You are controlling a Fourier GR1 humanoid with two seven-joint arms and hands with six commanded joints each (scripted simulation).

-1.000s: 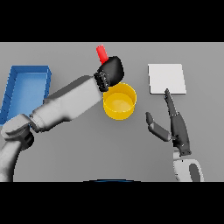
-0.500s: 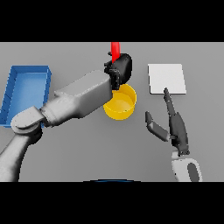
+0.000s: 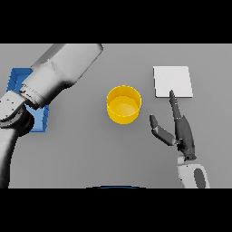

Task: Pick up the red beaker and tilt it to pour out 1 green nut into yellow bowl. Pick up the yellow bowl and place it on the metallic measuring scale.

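Flat grey matte table [image 3: 81, 154]: fills the frame between the bands, smooth and even in tone.

Round yellow bowl [image 3: 123, 104]: at the centre of the frame, upright on the table. Short straight wall, thin rim, smooth glossy inside; nothing can be made out within it. Touched by neither arm.

Square pale metallic measuring scale [image 3: 172, 81]: upper right of the frame, a thin flat plate with a plain light-grey top, lying flat. It sits well apart from the yellow bowl, to the bowl's right.

Blue rectangular tray [image 3: 18, 80]: far left of the frame, raised rim, saturated blue; largely covered by the arm in front of it.

Left arm [image 3: 63, 70]: a bulky white-and-grey cylinder with smooth casing, rising from the left edge and running to the upper edge of the scene, where it is cut off. Its hand is out of frame, so the fingers cannot be judged. The red beaker shows nowhere in the frame.

Right hand [image 3: 183, 133]: dark, slim, lower right of the frame, above a white wrist segment. Fingers straight and together, tips reaching the lower edge of the scale; thumb spread out to the left. It holds nothing.
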